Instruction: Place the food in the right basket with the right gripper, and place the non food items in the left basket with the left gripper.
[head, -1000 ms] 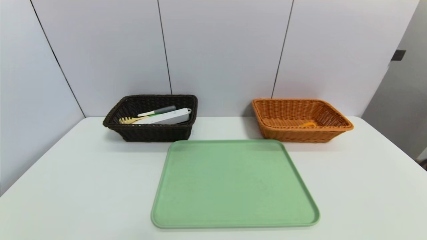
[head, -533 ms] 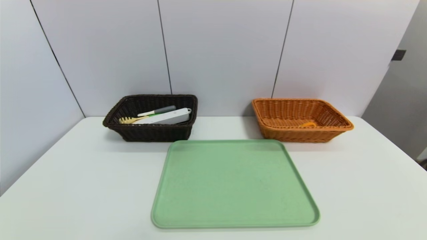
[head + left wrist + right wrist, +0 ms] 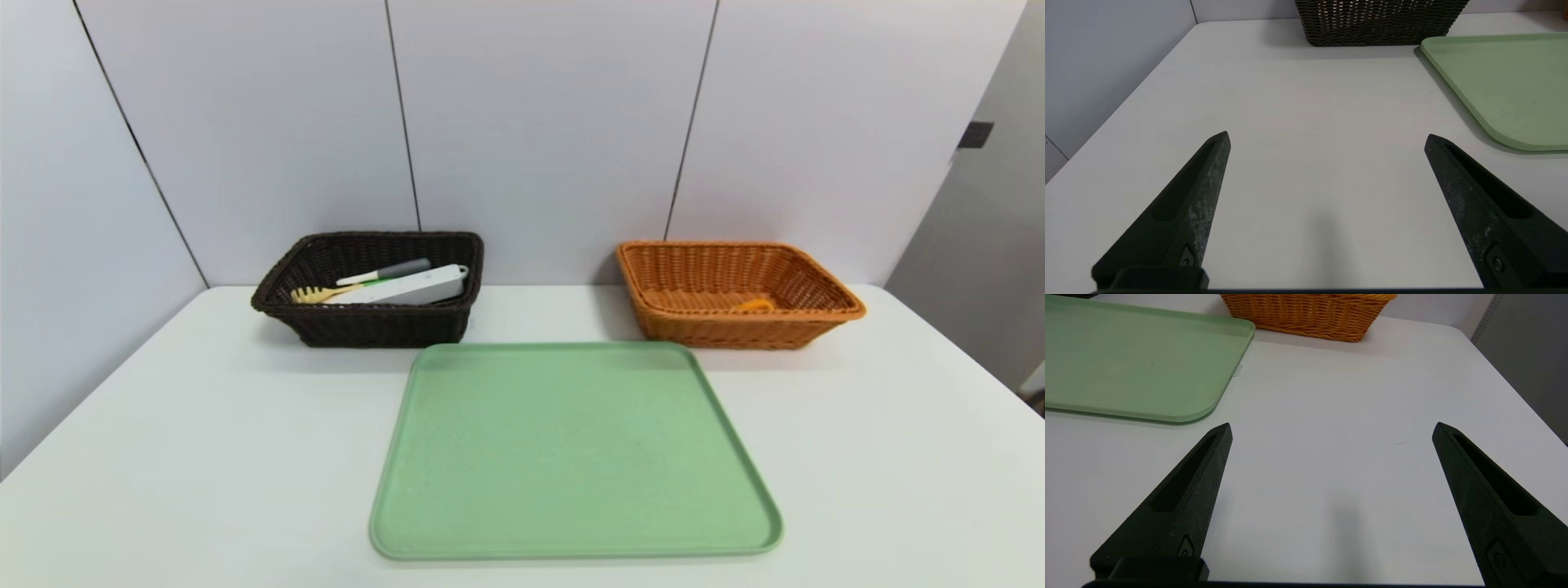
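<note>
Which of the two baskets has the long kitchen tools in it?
The dark brown wicker basket on the left: a white-handled tool and a yellow pasta fork lie inside. The orange wicker basket holds only a small orange item.

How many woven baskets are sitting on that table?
2. A dark brown basket stands at the table's back left and an orange basket at the back right, with the green tray in front, between them.

The white table (image 3: 204, 425) is bare on both sides of the green tray (image 3: 571, 449). At its far edge, the dark basket (image 3: 367, 327) and orange basket (image 3: 735, 331) stand well apart, with a clear gap between them. The wall stands directly behind both baskets.
</note>
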